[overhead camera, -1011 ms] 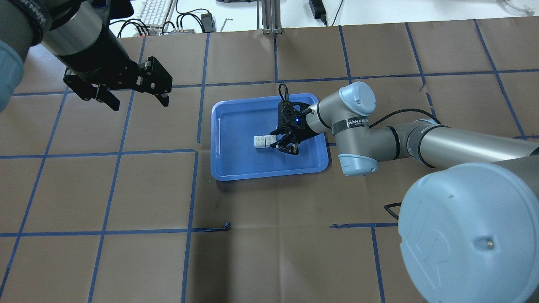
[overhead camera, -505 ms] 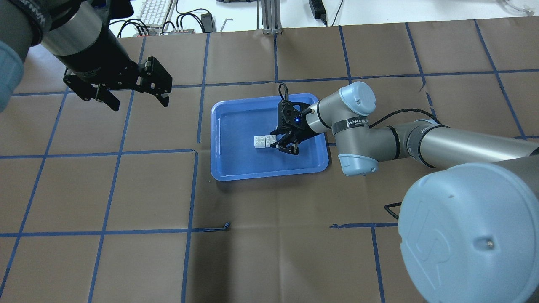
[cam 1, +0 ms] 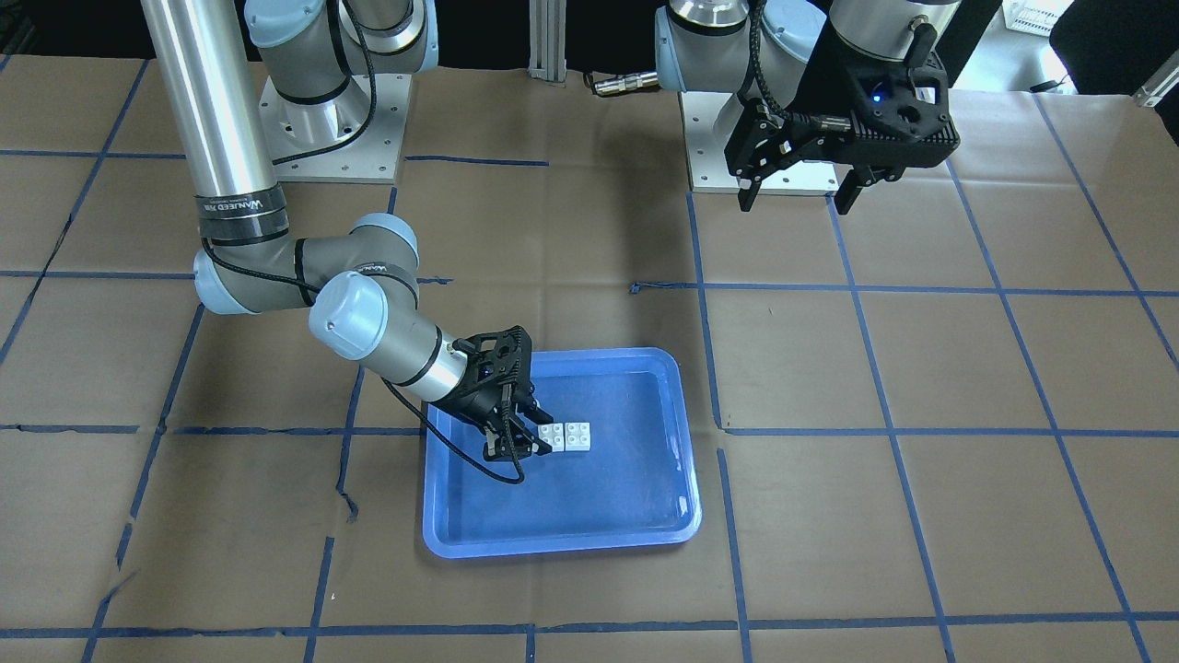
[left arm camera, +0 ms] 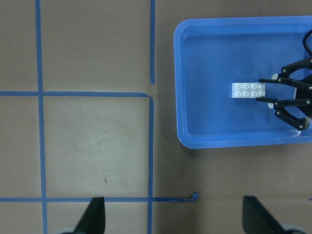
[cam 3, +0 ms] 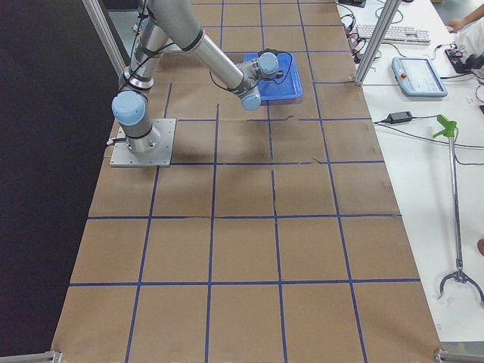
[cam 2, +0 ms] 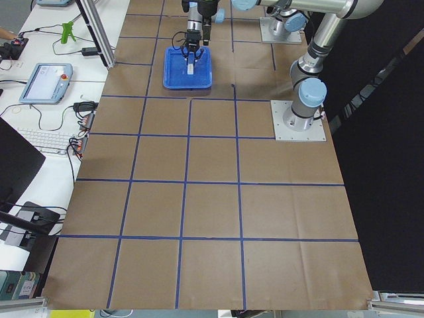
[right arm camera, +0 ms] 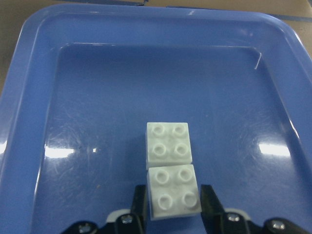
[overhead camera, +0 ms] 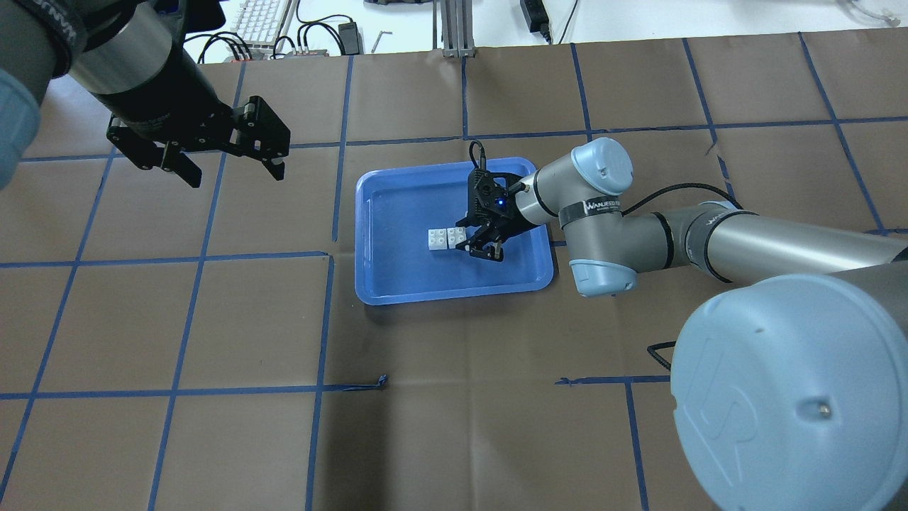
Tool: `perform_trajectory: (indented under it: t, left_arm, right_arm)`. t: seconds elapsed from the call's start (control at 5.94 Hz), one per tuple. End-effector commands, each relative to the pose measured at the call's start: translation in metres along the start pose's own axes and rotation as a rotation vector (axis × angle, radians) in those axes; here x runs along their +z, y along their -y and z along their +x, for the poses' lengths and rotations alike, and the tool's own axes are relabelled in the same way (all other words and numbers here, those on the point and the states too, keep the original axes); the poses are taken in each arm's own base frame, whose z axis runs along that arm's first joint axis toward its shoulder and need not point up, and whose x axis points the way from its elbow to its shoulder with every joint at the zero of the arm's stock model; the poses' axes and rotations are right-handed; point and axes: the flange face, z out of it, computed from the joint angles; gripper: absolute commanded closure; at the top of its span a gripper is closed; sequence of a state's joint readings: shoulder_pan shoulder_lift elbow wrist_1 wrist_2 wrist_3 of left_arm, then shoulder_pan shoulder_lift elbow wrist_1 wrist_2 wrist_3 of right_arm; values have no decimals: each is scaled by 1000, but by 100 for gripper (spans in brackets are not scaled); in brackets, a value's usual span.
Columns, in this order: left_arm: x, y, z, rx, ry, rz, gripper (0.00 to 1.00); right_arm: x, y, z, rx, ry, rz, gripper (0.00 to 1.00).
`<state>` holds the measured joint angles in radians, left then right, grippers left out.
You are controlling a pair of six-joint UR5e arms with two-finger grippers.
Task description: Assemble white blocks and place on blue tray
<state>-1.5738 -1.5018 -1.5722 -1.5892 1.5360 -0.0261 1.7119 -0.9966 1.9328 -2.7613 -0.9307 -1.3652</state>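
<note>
On the blue tray [overhead camera: 404, 213] floor, white blocks [overhead camera: 445, 238] abutting, studs up, likely set down as the finished pair; flanking the right-hand one, right gripper [right arm camera: 173, 190] pads seemingly flush, clamped or slack cannot tell; far left, left gripper [overhead camera: 234, 174] splayed wide, parked clear.

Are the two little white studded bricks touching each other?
Touching. Right wrist view: the two small white studded plastic bricks meet edge to edge, no gap between.

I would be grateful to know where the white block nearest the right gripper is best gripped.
Take the white block by its two side walls, from the side of the right gripper, low along the blue tray floor: studs face up and the second block abuts its far face.
</note>
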Motion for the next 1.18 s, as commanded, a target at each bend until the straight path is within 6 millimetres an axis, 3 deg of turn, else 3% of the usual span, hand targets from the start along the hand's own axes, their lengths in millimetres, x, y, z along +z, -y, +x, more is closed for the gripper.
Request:
perform_trajectory:
  t: [0.0, 0.17, 0.34, 0.51, 0.67, 0.84, 1.01]
  left_arm:
    - [0, 0, 0, 0, 0, 0, 1]
    - [0, 0, 0, 0, 0, -2, 1]
    - [0, 0, 0, 0, 0, 0, 1]
    - [0, 0, 0, 0, 0, -2, 1]
    - [0, 0, 0, 0, 0, 0, 1]
    - [0, 0, 0, 0, 0, 0, 1]
    - [0, 0, 0, 0, 0, 0, 1]
  right_arm:
    - [0, 0, 0, 0, 0, 0, 51]
    - [0, 1, 1, -1, -1, 1, 50]
    - [-1, 1, 2, -3, -4, 0, 36]
    - [-9, 8, 13, 39, -29, 1, 1]
    - [-34, 18, 35, 52, -91, -28, 0]
    - [-54, 25, 42, 99, -97, -115, 0]
    - [-87, 38, 45, 160, -74, -184, 0]
